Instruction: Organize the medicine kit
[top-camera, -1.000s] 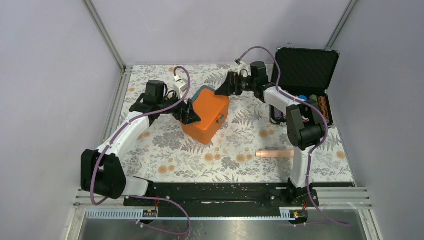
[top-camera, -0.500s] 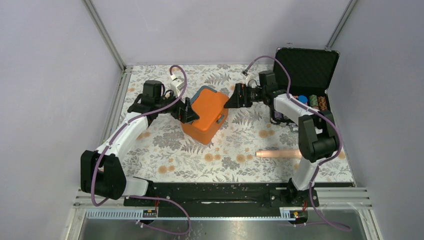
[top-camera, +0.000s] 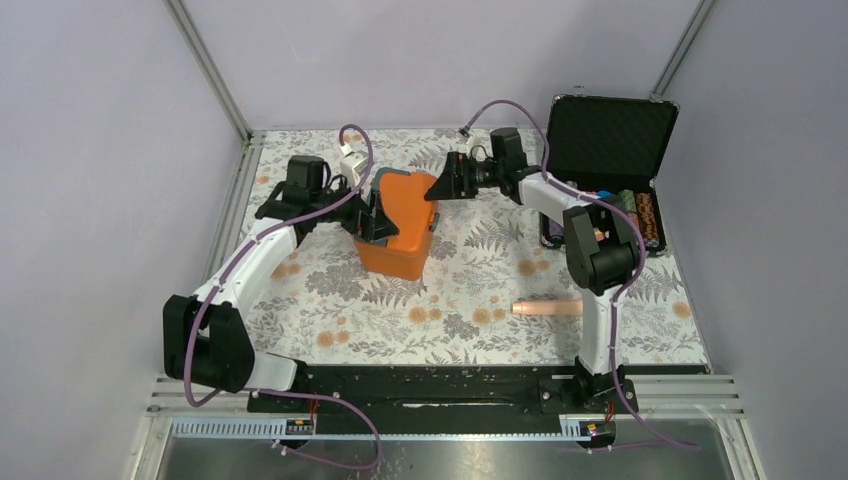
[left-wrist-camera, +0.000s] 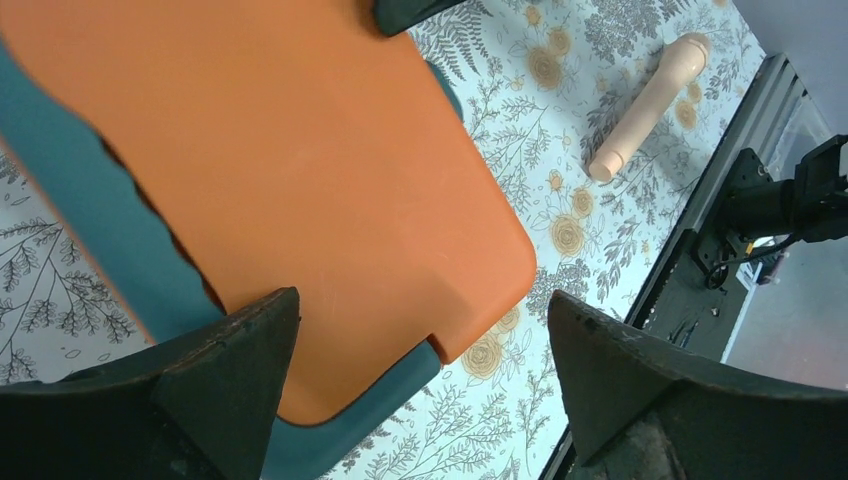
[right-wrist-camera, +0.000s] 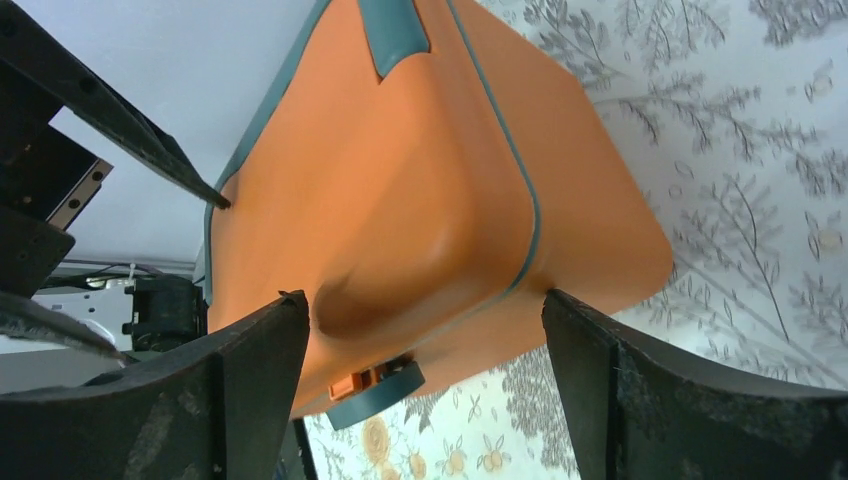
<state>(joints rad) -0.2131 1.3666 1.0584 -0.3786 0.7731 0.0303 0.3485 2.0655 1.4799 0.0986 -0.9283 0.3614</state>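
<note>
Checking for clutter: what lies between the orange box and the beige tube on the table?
Only bare flowered tablecloth lies between the orange box and the beige tube, as the top view shows; the left wrist view agrees.

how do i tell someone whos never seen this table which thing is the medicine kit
Start at the floral-patterned table: near its middle, toward the far side, sits the medicine kit, flanked by the left hand and right hand. It is the only bright orange box with teal trim, unlike the open black case in the far right corner and the pale peach cylinder lying nearer the front.
</note>
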